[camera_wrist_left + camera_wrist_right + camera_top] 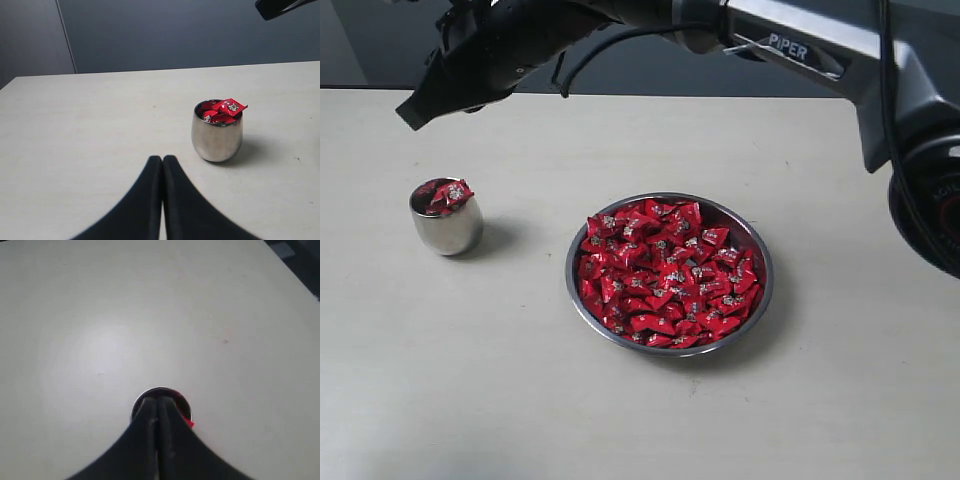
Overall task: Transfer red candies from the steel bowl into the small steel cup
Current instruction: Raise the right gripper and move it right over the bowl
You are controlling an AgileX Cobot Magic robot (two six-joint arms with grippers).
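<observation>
The steel bowl [755, 250] sits mid-table, heaped with red candies [665, 272]. Left of it stands the small steel cup [447, 228], holding a few red candies [448, 195], one lying over its rim. My right gripper [415, 112] reaches across and hangs high above the cup, shut with nothing between its fingers. In the right wrist view its tips [159, 401] cover most of the cup's mouth [175, 394]. My left gripper [162, 159] is shut and empty, high over the table some way from the cup [217, 137]. The left arm is out of the exterior view.
The right arm [790, 45] spans the back of the table from the right, its base [925, 200] out of view. A dark wall [175, 35] runs behind the table's far edge.
</observation>
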